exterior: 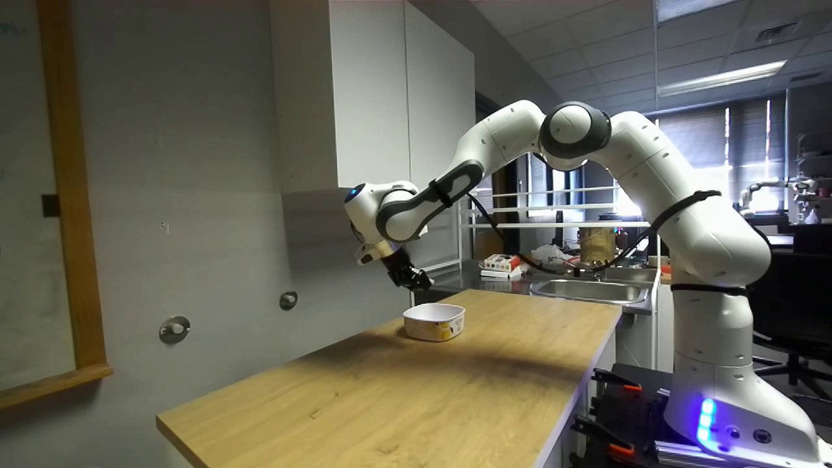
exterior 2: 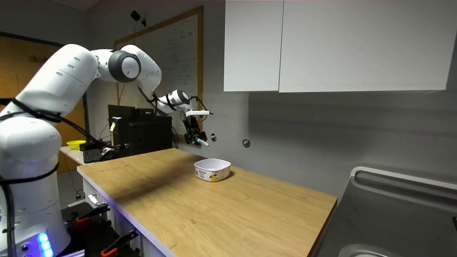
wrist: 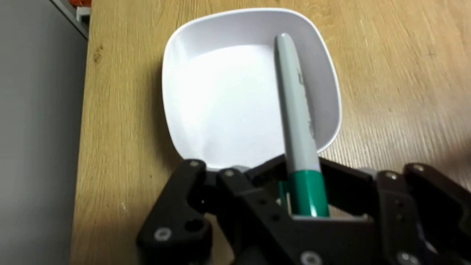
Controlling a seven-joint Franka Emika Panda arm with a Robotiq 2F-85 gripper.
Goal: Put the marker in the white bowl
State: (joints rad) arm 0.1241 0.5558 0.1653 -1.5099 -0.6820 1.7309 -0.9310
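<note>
The white bowl [exterior: 430, 331] stands upright on the wooden table in both exterior views [exterior 2: 211, 175]. In the wrist view the bowl [wrist: 232, 99] shows a bare inside. My gripper [wrist: 302, 165] is shut on the marker [wrist: 297, 99] near its green part. The marker's grey body points away from the gripper and overlaps the right side of the bowl in the wrist view. In an exterior view the gripper [exterior 2: 196, 138] holds the marker [exterior 2: 202, 142] tilted, higher than the bowl and apart from it. In an exterior view the gripper [exterior: 413, 279] mostly hides the marker.
The wooden table [exterior: 364, 396] runs along a grey wall. White cabinets [exterior: 403, 97] hang above. A sink [exterior: 588, 290] and a small box [exterior: 502, 262] are at the far counter. A black computer [exterior 2: 142, 130] stands behind the table in an exterior view.
</note>
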